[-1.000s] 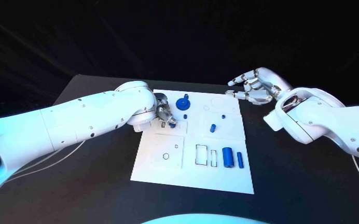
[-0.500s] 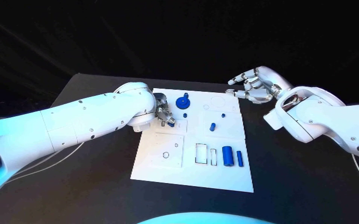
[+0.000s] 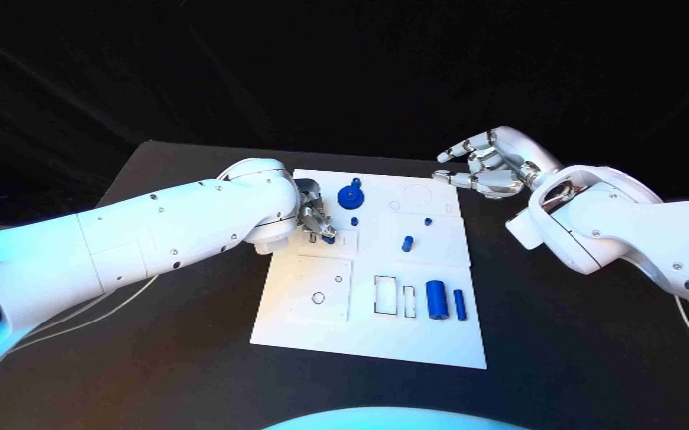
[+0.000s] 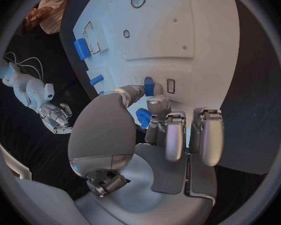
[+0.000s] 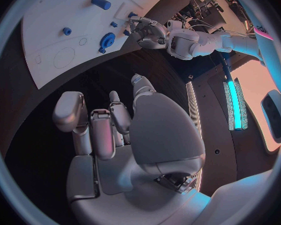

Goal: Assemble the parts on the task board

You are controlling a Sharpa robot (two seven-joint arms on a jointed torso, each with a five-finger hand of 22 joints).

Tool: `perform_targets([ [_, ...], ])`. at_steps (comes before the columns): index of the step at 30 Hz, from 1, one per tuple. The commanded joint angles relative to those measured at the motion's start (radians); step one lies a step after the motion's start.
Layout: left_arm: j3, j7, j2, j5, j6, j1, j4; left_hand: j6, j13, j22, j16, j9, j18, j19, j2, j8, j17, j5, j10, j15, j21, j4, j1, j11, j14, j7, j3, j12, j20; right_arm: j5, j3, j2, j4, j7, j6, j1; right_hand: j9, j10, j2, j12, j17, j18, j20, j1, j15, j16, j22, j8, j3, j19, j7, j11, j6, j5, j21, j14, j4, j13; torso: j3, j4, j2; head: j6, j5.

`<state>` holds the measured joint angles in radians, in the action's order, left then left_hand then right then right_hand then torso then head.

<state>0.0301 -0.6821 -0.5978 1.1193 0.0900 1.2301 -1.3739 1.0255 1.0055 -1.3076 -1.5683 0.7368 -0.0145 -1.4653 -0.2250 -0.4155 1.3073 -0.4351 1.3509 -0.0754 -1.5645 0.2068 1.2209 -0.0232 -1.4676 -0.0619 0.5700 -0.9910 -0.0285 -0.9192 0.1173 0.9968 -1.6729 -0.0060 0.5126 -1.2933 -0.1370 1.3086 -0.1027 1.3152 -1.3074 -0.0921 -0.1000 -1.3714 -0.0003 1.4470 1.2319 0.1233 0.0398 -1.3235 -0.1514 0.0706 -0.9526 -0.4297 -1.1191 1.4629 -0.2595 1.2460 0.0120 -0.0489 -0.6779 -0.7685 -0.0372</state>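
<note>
The big black table [image 3: 172,350] has lots of bare room on the left, right and near sides of the white task board [image 3: 359,325], which lies in the middle. The left hand [image 3: 316,219] sits over the board's far left part, pinching a small blue part [image 4: 148,86] a little way above the board – its arm hides the board's left edge there. The right hand [image 3: 486,169] hangs off the board's far right corner, fingers curled and holding nothing – more blue parts [image 3: 435,301] lie near the board's near right side, and a round blue one [image 3: 351,198] stands just right of the left hand.
</note>
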Motion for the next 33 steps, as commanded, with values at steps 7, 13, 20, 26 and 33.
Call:
perform_targets([
  [7,0.002,-0.014,0.007,0.005,0.033,-0.004,-0.001,0.008,-0.005,-0.263,-0.002,0.02,0.015,-0.106,0.0,-0.018,0.264,0.009,0.017,-0.018,-0.006,-0.15,-0.044,-0.02,-0.103,0.034,0.099,0.003,0.012,-0.01,0.0,0.001,-0.002,0.005,-0.009,0.001,-0.002,-0.006,0.007,-0.005,-0.013,-0.013,-0.001,0.0,-0.007,-0.003,-0.001,0.006,0.005,0.007,0.001,-0.003,-0.008,-0.004,0.007,0.048,-0.001,-0.001,-0.0009,-0.0001,0.0,-0.002,0.0],
  [13,0.002,-0.018,0.013,0.005,0.029,-0.004,0.011,0.017,-0.001,-0.263,-0.002,0.022,0.015,-0.106,0.011,-0.023,0.264,0.018,0.024,-0.024,-0.006,-0.124,-0.067,-0.025,-0.103,0.042,0.054,-0.007,0.017,-0.01,0.0,0.001,-0.003,0.005,-0.009,0.001,-0.002,-0.006,0.007,-0.005,-0.013,-0.013,-0.001,0.0,-0.007,-0.003,-0.001,0.006,0.005,0.007,0.001,-0.003,-0.008,-0.004,0.007,0.048,-0.001,-0.001,-0.0013,0.0006,0.0,-0.002,0.0],
  [20,0.002,-0.019,0.019,0.005,0.033,-0.004,0.019,0.025,0.001,-0.263,-0.002,0.023,0.015,-0.106,0.015,-0.026,0.264,0.022,0.028,-0.027,-0.006,-0.113,-0.072,-0.028,-0.103,0.046,0.031,-0.012,0.019,-0.01,0.0,0.002,-0.003,0.005,-0.009,0.001,-0.002,-0.007,0.007,-0.005,-0.013,-0.013,-0.001,0.001,-0.007,-0.003,-0.001,0.006,0.005,0.007,0.001,-0.003,-0.008,-0.004,0.008,0.048,-0.001,-0.002,-0.0009,0.0006,0.0,-0.003,0.001],
  [26,0.002,-0.021,0.024,0.005,0.039,-0.004,0.024,0.03,0.003,-0.263,-0.002,0.023,0.015,-0.106,0.018,-0.029,0.264,0.025,0.029,-0.029,-0.006,-0.101,-0.08,-0.03,-0.103,0.049,0.005,-0.016,0.021,-0.01,0.0,0.003,-0.003,0.004,-0.009,0.001,-0.002,-0.007,0.007,-0.005,-0.013,-0.013,-0.001,0.001,-0.007,-0.003,-0.001,0.006,0.005,0.007,0.001,-0.003,-0.008,-0.004,0.008,0.048,-0.001,-0.002,-0.0007,0.0007,0.0,-0.004,0.002],
  [33,0.002,-0.026,0.028,0.005,0.048,-0.004,0.027,0.04,0.005,-0.263,-0.002,0.024,0.015,-0.106,0.024,-0.034,0.264,0.027,0.033,-0.032,-0.006,-0.077,-0.091,-0.034,-0.103,0.053,-0.06,-0.025,0.024,-0.01,0.0,0.004,-0.004,0.004,-0.01,0.001,-0.002,-0.008,0.006,-0.007,-0.01,-0.013,0.0,0.003,-0.007,-0.005,-0.003,0.007,0.007,0.008,0.001,-0.004,-0.009,-0.004,0.011,0.047,-0.002,-0.004,-0.0007,0.0006,0.0,-0.006,0.003],
])
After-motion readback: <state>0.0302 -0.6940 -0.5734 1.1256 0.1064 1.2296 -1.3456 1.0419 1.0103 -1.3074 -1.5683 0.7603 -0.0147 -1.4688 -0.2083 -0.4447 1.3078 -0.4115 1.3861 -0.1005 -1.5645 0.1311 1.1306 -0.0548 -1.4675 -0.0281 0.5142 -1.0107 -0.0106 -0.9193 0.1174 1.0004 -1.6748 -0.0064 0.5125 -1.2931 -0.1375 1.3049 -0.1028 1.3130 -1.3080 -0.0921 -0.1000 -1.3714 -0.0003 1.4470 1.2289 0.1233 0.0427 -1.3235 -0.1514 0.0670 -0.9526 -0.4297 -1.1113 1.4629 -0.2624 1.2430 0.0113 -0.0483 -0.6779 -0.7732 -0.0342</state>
